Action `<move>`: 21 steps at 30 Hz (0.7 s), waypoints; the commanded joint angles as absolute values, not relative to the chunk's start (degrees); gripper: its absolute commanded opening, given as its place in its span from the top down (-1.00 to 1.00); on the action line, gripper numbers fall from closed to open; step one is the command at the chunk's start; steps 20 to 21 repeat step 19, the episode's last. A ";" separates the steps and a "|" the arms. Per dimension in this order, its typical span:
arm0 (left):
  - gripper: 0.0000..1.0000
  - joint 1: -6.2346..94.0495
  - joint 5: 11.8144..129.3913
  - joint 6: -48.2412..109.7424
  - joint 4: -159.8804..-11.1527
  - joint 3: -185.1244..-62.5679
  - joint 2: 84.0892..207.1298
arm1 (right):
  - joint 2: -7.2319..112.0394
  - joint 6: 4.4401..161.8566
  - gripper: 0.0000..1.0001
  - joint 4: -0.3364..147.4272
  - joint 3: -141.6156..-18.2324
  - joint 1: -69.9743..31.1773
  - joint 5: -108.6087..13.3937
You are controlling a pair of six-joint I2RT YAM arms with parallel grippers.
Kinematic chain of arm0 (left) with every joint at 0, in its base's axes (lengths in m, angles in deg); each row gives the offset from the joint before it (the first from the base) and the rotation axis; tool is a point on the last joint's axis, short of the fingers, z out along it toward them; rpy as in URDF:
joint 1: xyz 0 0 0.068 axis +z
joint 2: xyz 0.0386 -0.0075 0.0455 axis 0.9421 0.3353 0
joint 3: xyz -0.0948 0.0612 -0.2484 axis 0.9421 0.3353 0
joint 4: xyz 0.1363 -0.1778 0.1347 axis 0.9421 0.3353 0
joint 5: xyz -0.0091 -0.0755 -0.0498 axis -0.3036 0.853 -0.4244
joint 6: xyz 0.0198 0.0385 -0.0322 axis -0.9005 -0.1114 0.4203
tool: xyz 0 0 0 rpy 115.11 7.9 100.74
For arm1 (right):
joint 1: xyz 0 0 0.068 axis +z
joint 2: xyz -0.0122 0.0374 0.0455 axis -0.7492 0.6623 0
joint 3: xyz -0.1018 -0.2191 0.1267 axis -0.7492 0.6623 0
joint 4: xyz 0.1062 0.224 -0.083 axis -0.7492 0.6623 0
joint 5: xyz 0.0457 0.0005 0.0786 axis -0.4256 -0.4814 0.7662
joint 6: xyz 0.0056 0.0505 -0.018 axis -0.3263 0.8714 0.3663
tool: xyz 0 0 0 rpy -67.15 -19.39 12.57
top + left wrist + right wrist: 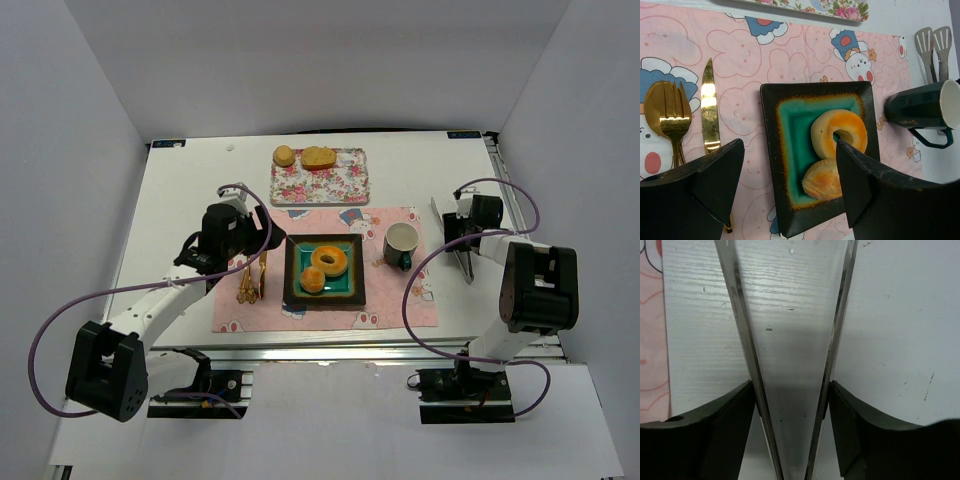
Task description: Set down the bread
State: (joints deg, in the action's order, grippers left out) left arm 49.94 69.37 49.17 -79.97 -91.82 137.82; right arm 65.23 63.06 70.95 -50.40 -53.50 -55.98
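Left end effector point(255, 250) point(790, 150) hangs over the left part of the pink placemat point(390, 300) point(790, 55) with its two fingers spread wide and nothing between them or touching them. In the left wrist view its dark fingers frame the square dark plate point(292, 270) point(769, 150), with a gold fork point(245, 285) point(669, 112) and gold knife point(262, 275) point(709, 107) lying side by side on the placemat just left of the plate.

Right end effector point(462, 250) point(791, 390) sits over the bare white tabletop point(190, 190) to the right of the placemat. Its fingers are opening at the outer sides of the two arms of the metal tongs point(465, 262) point(932, 47) point(742, 315), which spread apart away from the fingers.

On the plate's teal centre lie a ring-shaped roll point(330, 259) point(850, 120), golden-orange with a small hole, and a small round bun point(313, 281) point(821, 180), touching it on the near side. Farther back, a floral tray point(320, 185) point(840, 7) carries a second round bun point(284, 155) at its far left corner and an oblong bread piece point(319, 157) just beside it. A dark green mug point(400, 243) point(920, 107) with a white inside stands on the placemat right of the plate.
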 commanded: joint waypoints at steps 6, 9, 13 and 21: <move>-0.67 49.23 67.18 48.79 -80.69 -94.12 138.84 | 62.13 60.08 -0.75 77.95 -58.33 -54.85 -52.53; -0.67 49.23 67.00 48.00 -79.46 -95.97 139.90 | 60.01 59.02 -0.79 81.98 -63.34 -54.50 -51.47; -0.68 49.23 67.44 47.73 -79.54 -97.29 140.87 | 60.62 60.42 -0.79 85.42 -71.60 -53.19 -56.71; -0.57 49.23 67.27 48.35 -81.04 -96.77 141.57 | 62.64 62.01 -0.79 87.54 -83.82 -48.71 -55.45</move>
